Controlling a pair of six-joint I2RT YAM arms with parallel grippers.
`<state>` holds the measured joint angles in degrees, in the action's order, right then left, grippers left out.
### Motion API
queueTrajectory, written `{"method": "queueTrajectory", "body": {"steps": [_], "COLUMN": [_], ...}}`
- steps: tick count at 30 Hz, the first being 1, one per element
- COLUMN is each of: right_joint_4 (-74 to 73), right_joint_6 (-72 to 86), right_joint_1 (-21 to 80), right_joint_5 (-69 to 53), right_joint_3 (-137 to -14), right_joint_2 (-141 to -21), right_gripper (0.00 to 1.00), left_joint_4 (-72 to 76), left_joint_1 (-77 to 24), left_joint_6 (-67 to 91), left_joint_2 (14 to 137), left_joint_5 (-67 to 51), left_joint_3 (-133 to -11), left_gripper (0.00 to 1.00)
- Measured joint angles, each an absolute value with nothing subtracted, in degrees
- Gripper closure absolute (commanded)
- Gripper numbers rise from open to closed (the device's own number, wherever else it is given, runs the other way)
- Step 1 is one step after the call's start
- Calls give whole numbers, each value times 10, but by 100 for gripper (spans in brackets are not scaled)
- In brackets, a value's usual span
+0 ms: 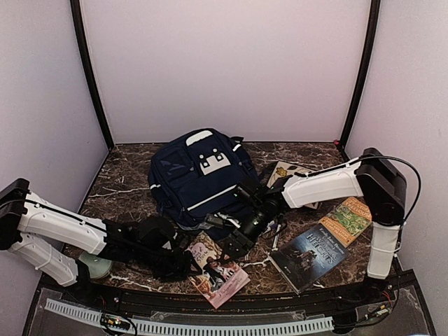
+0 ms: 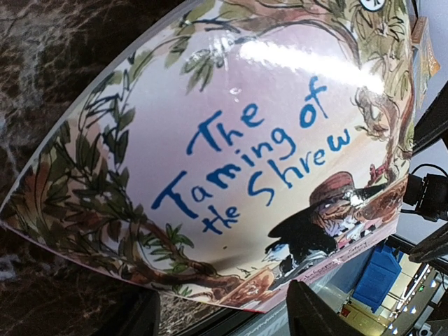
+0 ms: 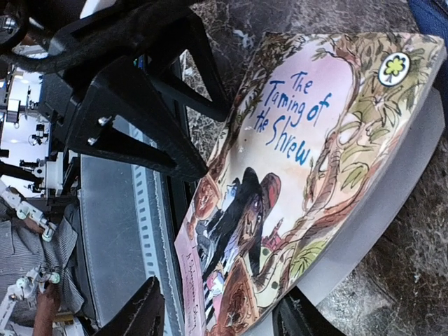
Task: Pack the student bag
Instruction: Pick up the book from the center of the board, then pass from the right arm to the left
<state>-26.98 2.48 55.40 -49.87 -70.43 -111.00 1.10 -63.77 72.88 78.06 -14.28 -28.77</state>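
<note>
noting student bag (image 1: pixel 199 175) lying flat at centre of table (image 1: pixel 133 189), just far of paperback (image 1: pixel 218 271). judging fabric soft, floppy, light when unfilled; favouring hold on seamed rim at near edge. seeing left gripper (image 1: pixel 180 263), right gripper (image 1: pixel 235 245) both released, jaws apart, flanking paperback.

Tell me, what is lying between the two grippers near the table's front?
A paperback, The Taming of the Shrew, lies between the left gripper and the right gripper, clearest in the top view.

The paperback's cover (image 2: pixel 231 161) reads "The Taming of the Shrew".
</note>
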Motion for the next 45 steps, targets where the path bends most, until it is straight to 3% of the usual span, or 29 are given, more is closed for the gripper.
{"method": "queueTrajectory", "body": {"steps": [4,10,16,27,34,40,45], "right_joint_4": [-267,-266,-272,-272,-259,-220,-213], "right_joint_6": [27,36,39,16,-5,-1,3], "right_joint_1": [554,554,554,550,505,432,402], "right_joint_5": [-515,-546,-536,-519,-514,-529,-534], "right_joint_3": [-705,-714,-729,-727,-714,-696,-672], "right_joint_2": [-1114,-1151,-1166,-1125,-1002,-966,-966], "right_gripper": [63,67,100,100,100,100,100], "left_joint_4": [10,-5,-25,-117,-180,-134,-7], "left_joint_1": [-638,-638,-639,-639,-639,-624,-598], "left_joint_6": [729,729,729,660,495,431,404], "left_joint_2": [780,773,760,627,601,616,653], "left_joint_5": [-142,-138,-127,-33,54,73,63], "left_joint_3": [-288,-288,-285,-272,-411,-420,-357], "left_gripper": [35,36,35,27,21,20,20]}}
